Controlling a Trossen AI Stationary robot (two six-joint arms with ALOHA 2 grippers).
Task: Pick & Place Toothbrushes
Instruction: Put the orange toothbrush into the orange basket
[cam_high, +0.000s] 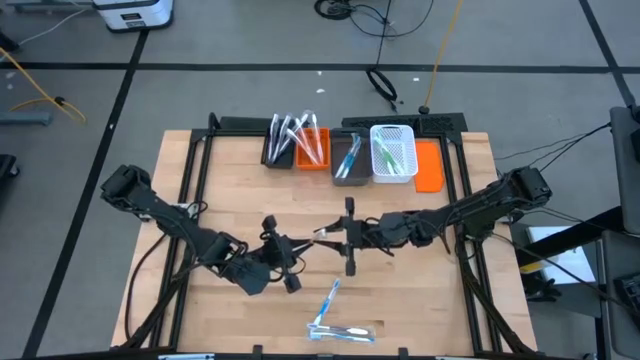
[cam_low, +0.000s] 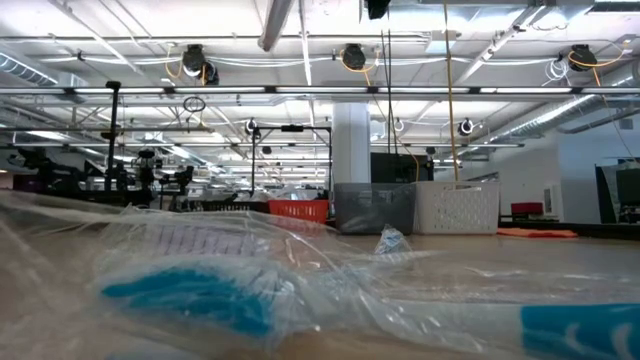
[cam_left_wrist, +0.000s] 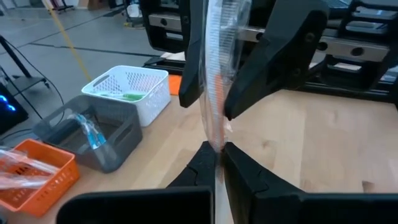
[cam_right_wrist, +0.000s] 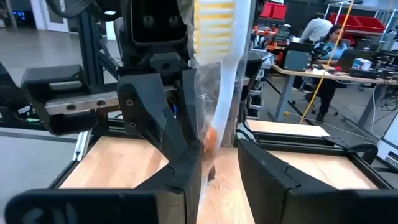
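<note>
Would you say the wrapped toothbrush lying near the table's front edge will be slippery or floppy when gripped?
Probably slippery: the wrapped toothbrush sits in glossy clear film. That film looks crinkly and may shift under the fingers, though the brush inside seems stiff. It lies flat, so rolling seems unlikely.

**Four cameras, one shared handover point**

The high view looks straight down on the whole tabletop (cam_high: 240, 200), with the row of bins (cam_high: 340, 150) along its far edge. The low view sits at tabletop height, very close to a wrapped blue toothbrush (cam_low: 200, 295), facing the bins (cam_low: 415, 208) and the hall behind them. The left wrist view looks past its own fingers (cam_left_wrist: 249, 171) toward the bins (cam_left_wrist: 93, 130). The right wrist view faces the opposite way. Both wrist views share the wrapped toothbrush (cam_right_wrist: 217, 74) held between the two arms.
</note>
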